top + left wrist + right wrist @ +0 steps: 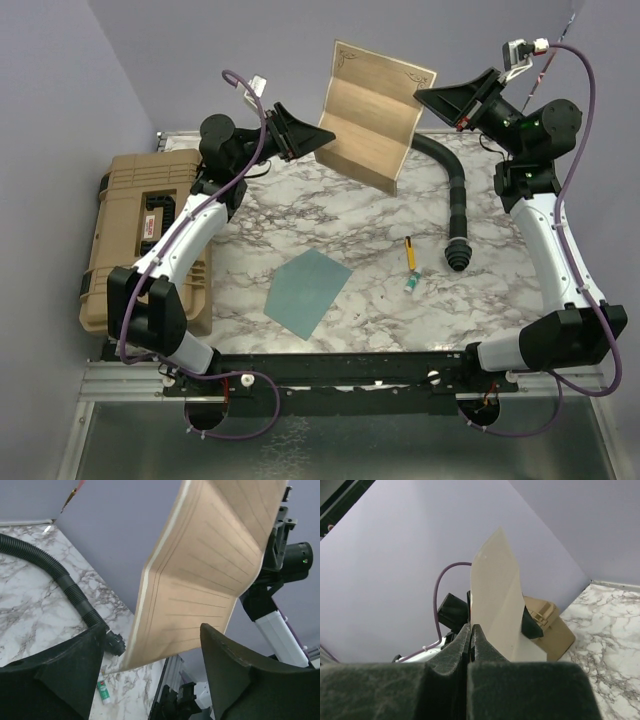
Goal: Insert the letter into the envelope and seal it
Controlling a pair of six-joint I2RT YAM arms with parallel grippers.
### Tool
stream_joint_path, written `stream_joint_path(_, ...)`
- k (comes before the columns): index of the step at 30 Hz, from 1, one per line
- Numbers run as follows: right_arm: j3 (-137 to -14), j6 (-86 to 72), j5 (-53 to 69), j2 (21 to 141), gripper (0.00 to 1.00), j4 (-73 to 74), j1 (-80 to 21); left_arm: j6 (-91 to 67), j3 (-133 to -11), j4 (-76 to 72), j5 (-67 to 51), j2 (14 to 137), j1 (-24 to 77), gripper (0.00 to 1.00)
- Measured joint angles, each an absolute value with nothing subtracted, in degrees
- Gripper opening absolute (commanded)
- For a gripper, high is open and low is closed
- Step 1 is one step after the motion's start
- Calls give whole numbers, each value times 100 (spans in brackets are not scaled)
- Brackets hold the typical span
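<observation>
The tan letter [372, 115] is held up in the air above the far edge of the table, creased across its middle. My right gripper [425, 97] is shut on its right edge; in the right wrist view the fingers [471, 627] pinch the edge of the sheet [497, 605]. My left gripper [320, 140] is open at the letter's lower left edge. In the left wrist view its fingers stand wide apart [152, 630] with the sheet's [200, 575] lower edge between them, untouched. The teal envelope [308, 290] lies flat on the marble near the front centre.
A black ribbed hose [455, 200] curves down the right side of the table. A yellow pen [409, 252] and a small green glue stick [411, 284] lie right of the envelope. A tan hard case [130, 230] sits on the table's left side.
</observation>
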State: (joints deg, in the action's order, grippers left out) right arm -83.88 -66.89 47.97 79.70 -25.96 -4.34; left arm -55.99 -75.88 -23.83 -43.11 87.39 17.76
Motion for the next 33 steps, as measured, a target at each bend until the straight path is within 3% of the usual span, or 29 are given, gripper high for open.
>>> stream_joint_path(8,-8348,-6858,5011,7972,0,-3039,-434,-6462,-7175,-3229,-4668,8517,1769,26)
stream_joint_path(15,-8348,-7006,5096,7988,0,-3435,-434,-6862,-7107,-3575,-4825,8466,1769,0)
stream_joint_path(33,-8068,-6252,5793,8134,1,-4460,-434,-7439,-7107,-4071,-4923,8466,1769,0)
